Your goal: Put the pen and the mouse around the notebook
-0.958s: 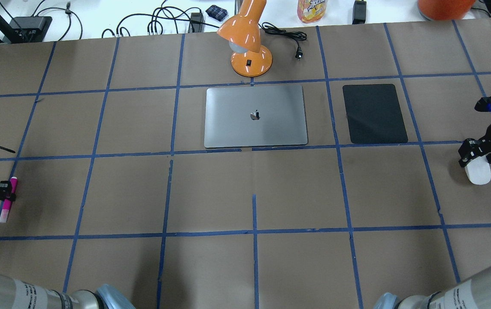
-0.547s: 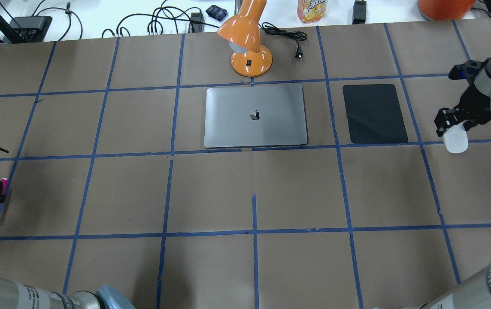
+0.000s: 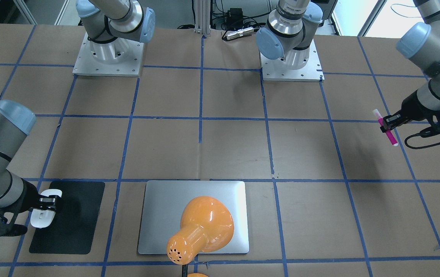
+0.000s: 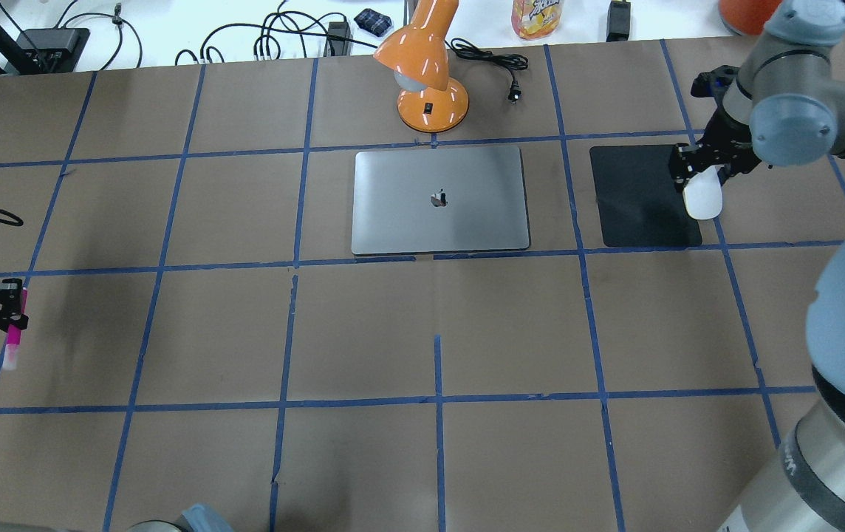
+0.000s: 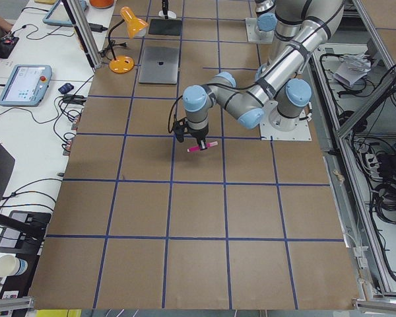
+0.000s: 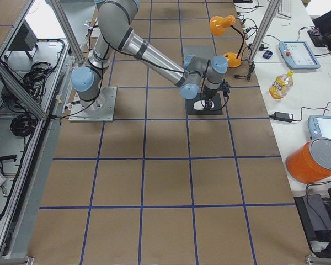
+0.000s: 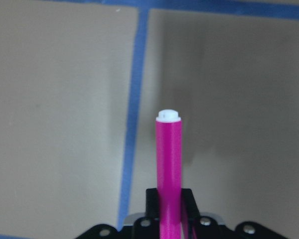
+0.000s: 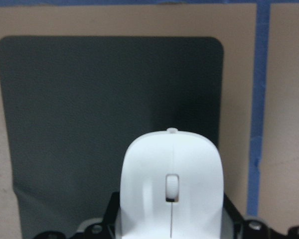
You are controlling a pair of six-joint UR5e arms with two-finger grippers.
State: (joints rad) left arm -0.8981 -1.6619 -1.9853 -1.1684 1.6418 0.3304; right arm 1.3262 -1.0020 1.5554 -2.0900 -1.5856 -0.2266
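The silver-grey notebook (image 4: 437,199) lies flat at the far middle of the table, its far edge near the lamp. My left gripper (image 4: 16,310) is at the table's far left, shut on the magenta pen (image 4: 13,341). In the left wrist view the pen (image 7: 169,159) sticks out forward above the paper. My right gripper (image 4: 696,168) is shut on the white mouse (image 4: 703,198), which it holds over the right edge of the black mat (image 4: 640,196). In the right wrist view the mouse (image 8: 172,179) fills the lower middle, with the mat (image 8: 104,109) beyond it.
An orange desk lamp (image 4: 426,74) stands just behind the notebook and overhangs it in the front-facing view. Its black cord (image 4: 493,63) trails to the right. Blue tape lines grid the brown table cover. Cables, a bottle and devices sit on the white bench beyond.
The right arm carried the mouse from the table's right edge, farther away and leftward, to the black mat's right edge. The left gripper with the pen shifted slightly and stays at the left edge.
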